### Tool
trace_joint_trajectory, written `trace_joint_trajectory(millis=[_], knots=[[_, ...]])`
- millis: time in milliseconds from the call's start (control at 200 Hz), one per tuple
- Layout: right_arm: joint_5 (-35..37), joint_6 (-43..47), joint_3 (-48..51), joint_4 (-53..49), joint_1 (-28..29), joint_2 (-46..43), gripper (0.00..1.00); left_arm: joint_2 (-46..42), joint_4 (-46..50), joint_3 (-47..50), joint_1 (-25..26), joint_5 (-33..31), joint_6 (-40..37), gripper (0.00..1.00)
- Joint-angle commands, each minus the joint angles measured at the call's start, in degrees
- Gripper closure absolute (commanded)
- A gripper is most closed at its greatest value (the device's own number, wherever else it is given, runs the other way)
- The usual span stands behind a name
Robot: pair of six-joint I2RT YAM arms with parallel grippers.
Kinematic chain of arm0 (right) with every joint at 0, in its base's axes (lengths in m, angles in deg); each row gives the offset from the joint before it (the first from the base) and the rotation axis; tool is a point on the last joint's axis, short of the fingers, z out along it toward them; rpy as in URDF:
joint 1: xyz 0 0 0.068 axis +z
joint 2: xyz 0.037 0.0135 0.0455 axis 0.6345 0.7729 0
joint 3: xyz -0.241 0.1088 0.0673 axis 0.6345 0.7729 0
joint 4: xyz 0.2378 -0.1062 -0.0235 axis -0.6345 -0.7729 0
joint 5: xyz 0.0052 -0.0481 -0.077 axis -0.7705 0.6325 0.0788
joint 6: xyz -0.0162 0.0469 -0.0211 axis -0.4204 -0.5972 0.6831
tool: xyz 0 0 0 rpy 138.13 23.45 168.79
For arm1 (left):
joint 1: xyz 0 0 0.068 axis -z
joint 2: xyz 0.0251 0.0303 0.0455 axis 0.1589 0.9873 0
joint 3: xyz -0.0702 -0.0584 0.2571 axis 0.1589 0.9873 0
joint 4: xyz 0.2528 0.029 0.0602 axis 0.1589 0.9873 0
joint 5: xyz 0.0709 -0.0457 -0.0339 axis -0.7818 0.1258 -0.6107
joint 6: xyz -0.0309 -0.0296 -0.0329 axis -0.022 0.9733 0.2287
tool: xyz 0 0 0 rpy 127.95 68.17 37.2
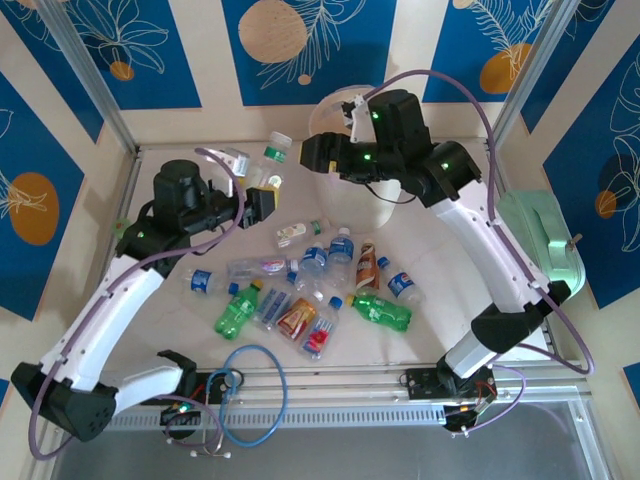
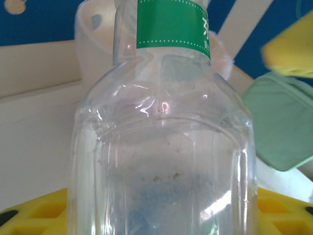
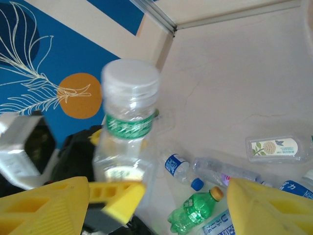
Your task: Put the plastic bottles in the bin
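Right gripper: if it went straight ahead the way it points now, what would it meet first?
Probably the clear green-labelled bottle held up by the left gripper: it stands dead ahead between the right gripper's open fingers, though depth is uncertain.

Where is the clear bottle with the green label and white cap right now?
In the top view the green-labelled bottle is gripped by the left gripper toward the back of the table, just left of the bin.

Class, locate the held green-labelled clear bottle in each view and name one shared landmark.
Top external: bottle upper left of centre, in the left gripper.
Left wrist: bottle central, close up.
Right wrist: bottle left of centre, cap up.
Landmark: mint-green box, at the right in top and left wrist views.
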Motion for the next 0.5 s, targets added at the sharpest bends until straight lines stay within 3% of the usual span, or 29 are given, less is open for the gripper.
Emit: trace_joint_trajectory(millis=[0, 115, 495], knots=[[-4.84, 0.23, 1.14, 0.81, 0.33, -0.90, 0.26, -1.37, 1.91, -0.99, 0.82, 6.40, -0.42, 0.48], [-6.58, -1.90, 5.87, 7.48, 1.32, -2.85, 0.25, -1.41, 3.26, -0.65, 1.26, 7.40, -1.71, 0.48], [-5.31, -3.31, 6.18, 8.32, 2.21, -0.22, 0.24, -2.08, 4.12, -0.32, 1.79, 13.59, -2.88, 0.48]])
